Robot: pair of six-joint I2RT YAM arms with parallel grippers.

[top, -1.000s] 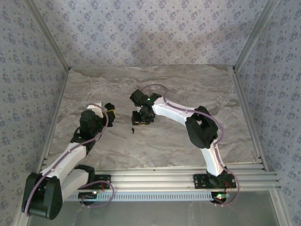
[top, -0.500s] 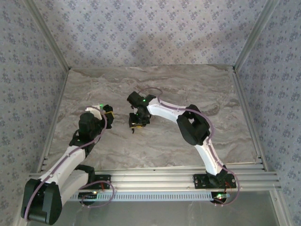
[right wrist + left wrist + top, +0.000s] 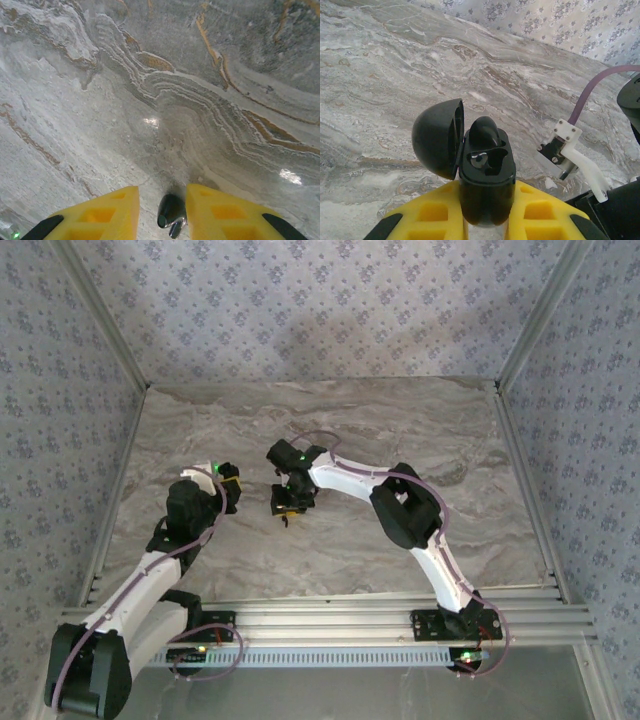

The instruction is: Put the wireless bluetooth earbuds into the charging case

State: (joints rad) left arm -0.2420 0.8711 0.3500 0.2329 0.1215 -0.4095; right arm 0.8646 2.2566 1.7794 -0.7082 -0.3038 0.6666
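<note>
While the left hand (image 3: 487, 200) is clamped shut on the lower body of the charging case (image 3: 487, 172), holding it upright between yellow fingers, we log the case as our landmark. Its lid (image 3: 437, 137) is swung open to the case's left. One black earbud (image 3: 485, 132) sits in the well farther from the hand. The empty well (image 3: 480, 161) beside it shows a metal contact at its floor.

Right of the case and a little toward the arm bases, near but clear of it, the loose earbud (image 3: 170, 214) lies on the table (image 3: 150, 75). The right hand (image 3: 163, 192) hangs low over it, fingers narrowly parted and straddling it. We see a gap on one side and the bud close against the other finger. As far as we can judge, nothing is gripped yet.

Step in hand, as we read it: pinch and lift this bud.
- We would centre the fingers first, since an off-centre squeeze may push the bud sideways.
- The bud is small, curved and glossy, so we expect it to squirt out under a hard pinch. Close slowly and low on its body.
- Lift straight up before travelling toward the case.
- Approach from the case's right, away from the open lid.
- Match the bud's stem to the empty well, since a wrong angle will likely leave it perched on the rim.
- The case should be held steady until the bud drops home.
</note>
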